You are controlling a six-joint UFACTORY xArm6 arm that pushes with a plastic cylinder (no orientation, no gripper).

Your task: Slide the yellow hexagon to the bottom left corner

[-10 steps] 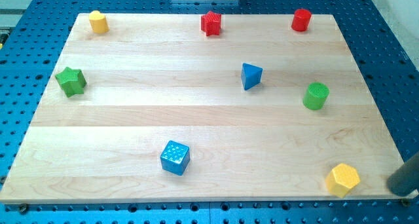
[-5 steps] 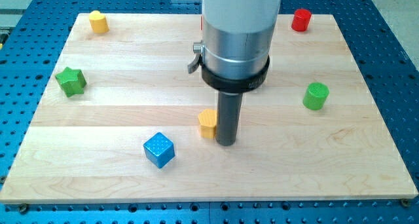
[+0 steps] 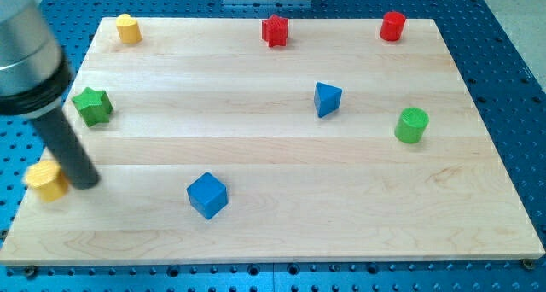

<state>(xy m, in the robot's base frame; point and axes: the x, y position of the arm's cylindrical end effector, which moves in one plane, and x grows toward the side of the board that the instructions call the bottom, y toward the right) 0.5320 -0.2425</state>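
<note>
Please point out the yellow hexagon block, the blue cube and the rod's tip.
yellow hexagon block (image 3: 46, 181), camera view, its top face
blue cube (image 3: 207, 195), camera view, its middle
my tip (image 3: 85, 184), camera view, rod's very end

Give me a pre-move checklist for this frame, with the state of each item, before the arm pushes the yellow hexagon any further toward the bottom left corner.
1. Yellow hexagon on the board: ok, though it sits right at the left edge of the wooden board.
2. My tip placed against it: ok, just to the view's right of the hexagon; actual contact cannot tell.
3. Hexagon in the corner: not ok, the corner lies lower, toward the view's bottom.
4. Push direction: not ok, a further leftward push would likely send it off the edge.
5. Path down to the corner free of blocks: ok, the blue cube and green star are off it.
</note>
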